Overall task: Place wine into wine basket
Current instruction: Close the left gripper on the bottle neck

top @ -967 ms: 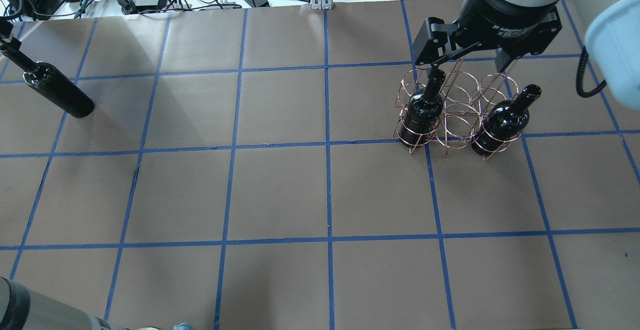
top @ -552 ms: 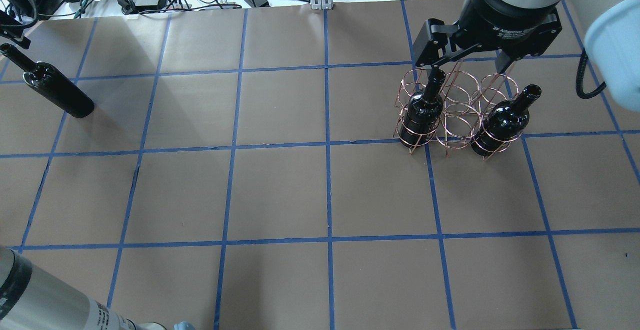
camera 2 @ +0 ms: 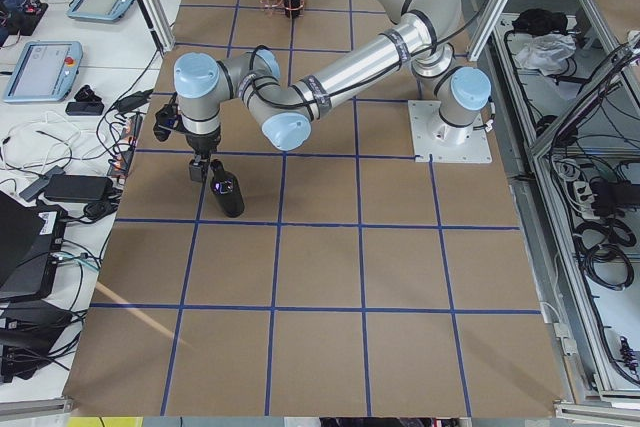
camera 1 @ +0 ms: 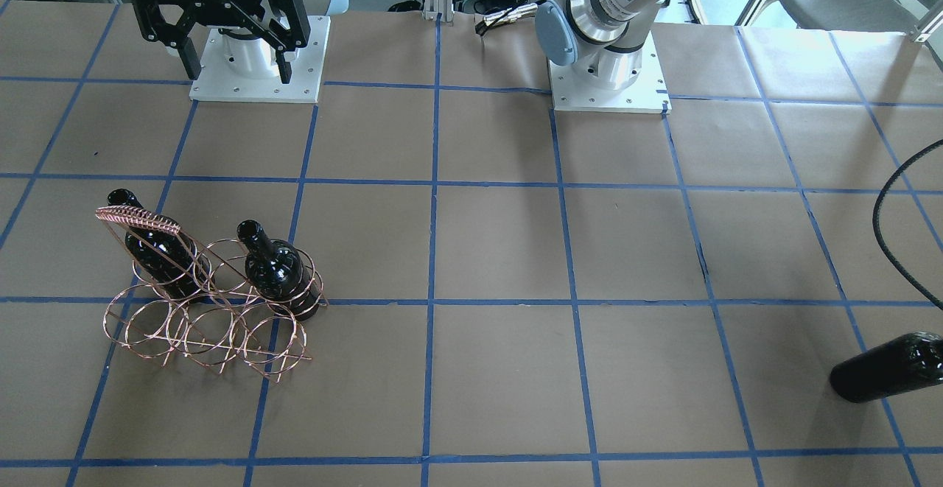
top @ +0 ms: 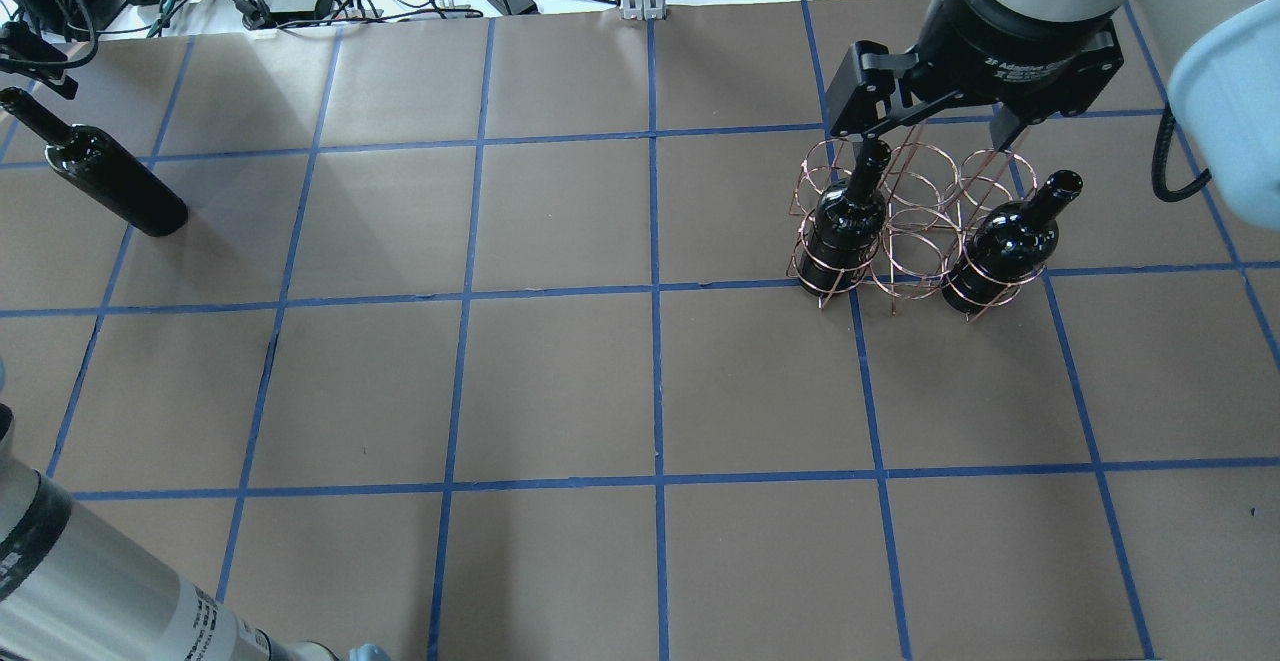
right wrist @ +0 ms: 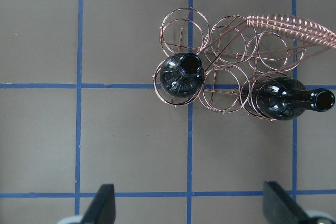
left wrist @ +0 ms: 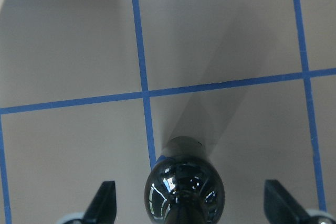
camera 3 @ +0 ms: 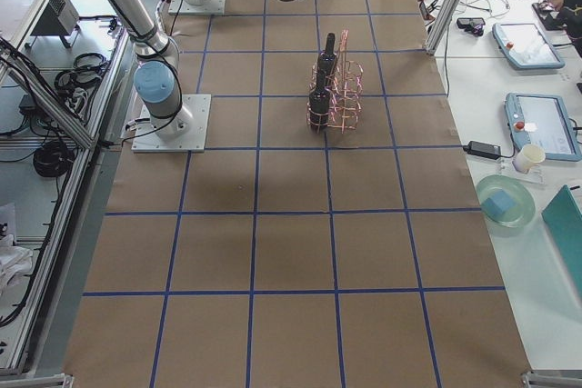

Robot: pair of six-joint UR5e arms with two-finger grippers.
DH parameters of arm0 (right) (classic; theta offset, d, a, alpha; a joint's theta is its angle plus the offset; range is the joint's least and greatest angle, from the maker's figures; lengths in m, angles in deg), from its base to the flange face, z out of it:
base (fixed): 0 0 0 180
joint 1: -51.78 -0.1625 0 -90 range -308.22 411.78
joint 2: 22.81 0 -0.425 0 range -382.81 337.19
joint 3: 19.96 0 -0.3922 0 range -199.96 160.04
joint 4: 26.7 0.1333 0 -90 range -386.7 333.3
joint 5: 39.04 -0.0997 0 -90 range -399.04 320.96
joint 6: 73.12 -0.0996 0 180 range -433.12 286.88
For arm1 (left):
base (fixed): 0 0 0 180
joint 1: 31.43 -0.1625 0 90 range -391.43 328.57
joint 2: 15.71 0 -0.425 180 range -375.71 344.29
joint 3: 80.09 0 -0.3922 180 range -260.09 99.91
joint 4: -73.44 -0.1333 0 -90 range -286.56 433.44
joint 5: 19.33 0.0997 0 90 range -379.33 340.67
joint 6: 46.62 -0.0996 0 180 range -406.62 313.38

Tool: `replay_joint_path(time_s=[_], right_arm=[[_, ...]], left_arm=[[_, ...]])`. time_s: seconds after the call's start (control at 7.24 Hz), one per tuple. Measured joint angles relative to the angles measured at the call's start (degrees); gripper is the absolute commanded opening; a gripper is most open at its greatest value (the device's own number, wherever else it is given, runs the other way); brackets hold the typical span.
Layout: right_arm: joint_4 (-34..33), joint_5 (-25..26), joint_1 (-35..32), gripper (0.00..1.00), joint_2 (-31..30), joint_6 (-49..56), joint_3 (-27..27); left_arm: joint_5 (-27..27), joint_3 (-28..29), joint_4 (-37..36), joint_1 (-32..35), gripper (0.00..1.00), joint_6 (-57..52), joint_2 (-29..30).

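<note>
Left gripper (left wrist: 193, 205) points straight down, jaws spread wide; right gripper (right wrist: 191, 204) hovers high, aimed down, jaws equally wide.

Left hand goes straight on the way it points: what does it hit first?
The standing wine bottle: the left hand hangs open directly over it, straddling its neck in the wrist view. Contact depth unclear.

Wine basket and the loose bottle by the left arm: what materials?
Wine basket: thin metal wire, shiny and copper-coloured, possibly plated. Its rings are see-through and coiled wire wraps the handle.
Loose bottle: glossy black, probably glass. It shows sharp light reflections on the shoulder and no visible label.
</note>
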State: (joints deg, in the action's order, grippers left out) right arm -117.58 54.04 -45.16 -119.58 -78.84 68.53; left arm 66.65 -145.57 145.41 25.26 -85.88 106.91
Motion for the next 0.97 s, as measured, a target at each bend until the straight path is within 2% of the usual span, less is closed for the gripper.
replay_joint_path(time_s=[0.28,0.97], right_arm=[[0.06,-0.03,0.0,1.0,0.0,0.0,0.01],[0.09,0.0,0.0,0.99,-0.06,0.0,0.04]], left_arm=[[-0.43,-0.08,0.25,0.0,0.83,-0.34,0.6],[1.4,-0.43,4.82,0.0,0.8,-0.41,-0.96]])
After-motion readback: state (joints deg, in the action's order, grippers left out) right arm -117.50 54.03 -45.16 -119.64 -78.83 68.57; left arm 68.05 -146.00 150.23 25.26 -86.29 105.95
